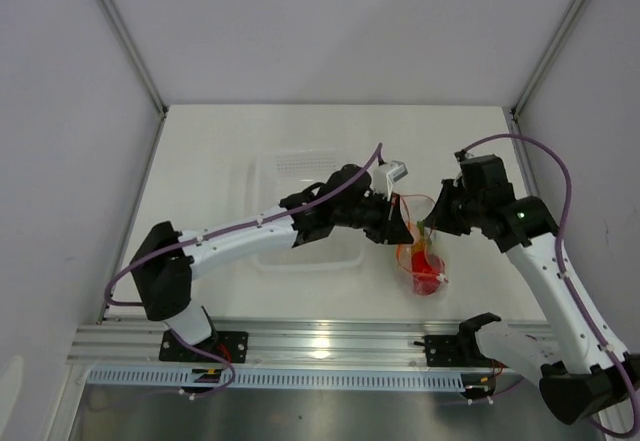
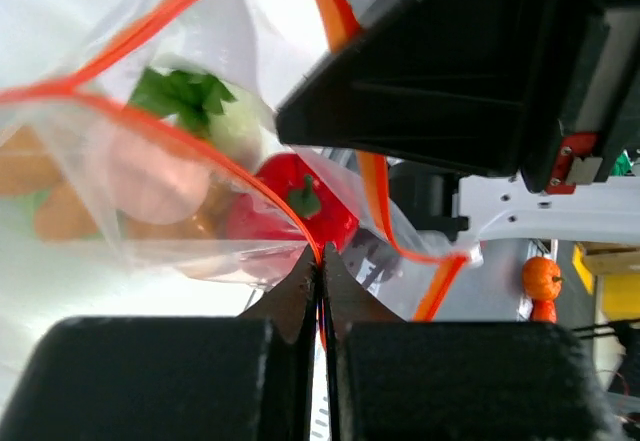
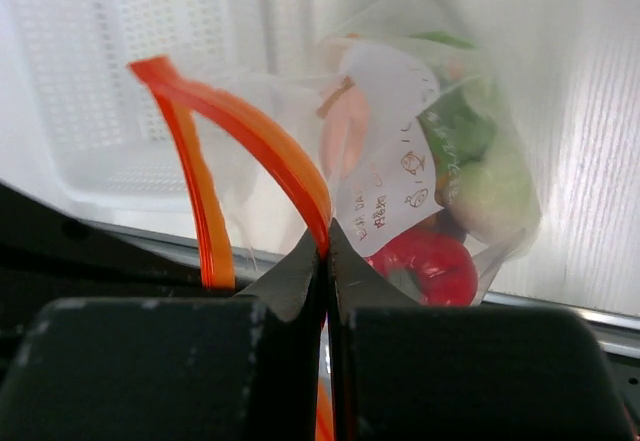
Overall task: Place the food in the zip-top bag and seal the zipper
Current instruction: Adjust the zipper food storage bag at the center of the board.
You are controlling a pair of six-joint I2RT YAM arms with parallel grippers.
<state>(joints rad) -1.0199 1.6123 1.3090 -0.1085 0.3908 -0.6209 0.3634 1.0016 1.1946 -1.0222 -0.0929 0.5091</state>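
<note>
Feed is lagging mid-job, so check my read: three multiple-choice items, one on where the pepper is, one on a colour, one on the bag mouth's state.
1. Where is the red bell pepper? A outside the bag; B inside the zip-top bag; C held alone by a gripper.
2. What colour is the zipper? A blue; B green; C orange-red.
3. The bag's mouth is: A open; B sealed flat; C folded over.
Answers: B, it shows through the clear plastic; C, seen in both wrist views; A, the strips bow apart where the left gripper and right gripper pinch them.
</note>
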